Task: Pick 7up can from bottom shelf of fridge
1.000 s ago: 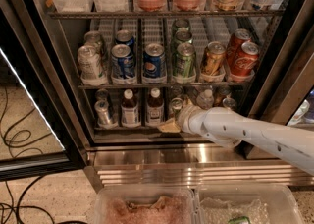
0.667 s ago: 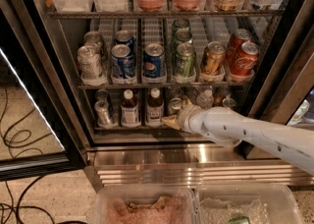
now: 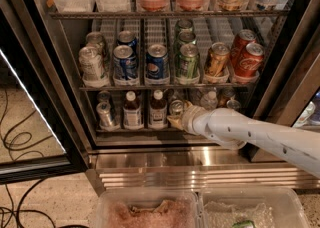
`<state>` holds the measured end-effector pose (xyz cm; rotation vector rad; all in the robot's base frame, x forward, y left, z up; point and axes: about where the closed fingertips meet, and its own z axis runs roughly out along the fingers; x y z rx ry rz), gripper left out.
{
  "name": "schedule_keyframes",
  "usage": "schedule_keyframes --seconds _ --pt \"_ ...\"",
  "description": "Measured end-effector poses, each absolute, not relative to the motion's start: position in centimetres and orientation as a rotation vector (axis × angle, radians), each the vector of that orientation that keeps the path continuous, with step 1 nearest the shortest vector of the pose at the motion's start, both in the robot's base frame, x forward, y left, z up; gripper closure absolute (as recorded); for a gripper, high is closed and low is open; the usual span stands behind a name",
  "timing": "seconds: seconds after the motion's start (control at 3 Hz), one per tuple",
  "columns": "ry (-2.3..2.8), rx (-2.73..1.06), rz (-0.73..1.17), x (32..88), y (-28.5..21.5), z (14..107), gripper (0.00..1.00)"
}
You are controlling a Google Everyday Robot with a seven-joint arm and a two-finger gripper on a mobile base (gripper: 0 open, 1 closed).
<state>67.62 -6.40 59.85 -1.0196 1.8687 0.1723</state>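
The fridge (image 3: 65,67) stands open with racks of drinks. On the bottom shelf (image 3: 135,129), a small can with a shiny silver top (image 3: 176,106), likely the 7up can, stands in the middle lane; its body is mostly hidden behind my gripper. My gripper (image 3: 175,120), on the white arm (image 3: 250,132) coming in from the right, is inside the bottom shelf, right at the front of that can. I cannot tell if it touches the can.
Two dark bottles (image 3: 132,111) (image 3: 158,108) and a silver can (image 3: 105,114) stand to the left on the bottom shelf. Green cans (image 3: 187,61) and other cans fill the rack above. The steel base (image 3: 190,167) and clear bins (image 3: 200,212) lie below. Cables (image 3: 15,142) cross the floor at left.
My gripper has moved slightly further into the bottom shelf, closer to the silver-topped can. The can has shifted slightly to the left. Nothing else has moved.
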Motion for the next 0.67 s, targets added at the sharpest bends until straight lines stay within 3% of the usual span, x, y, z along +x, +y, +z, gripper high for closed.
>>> schedule_keyframes --seconds 0.33,0.67 --pt "1.869 -1.020 0.172 67.62 -6.40 59.86 1.00" --pt "1.869 -1.020 0.172 67.62 -6.41 60.68 1.00"
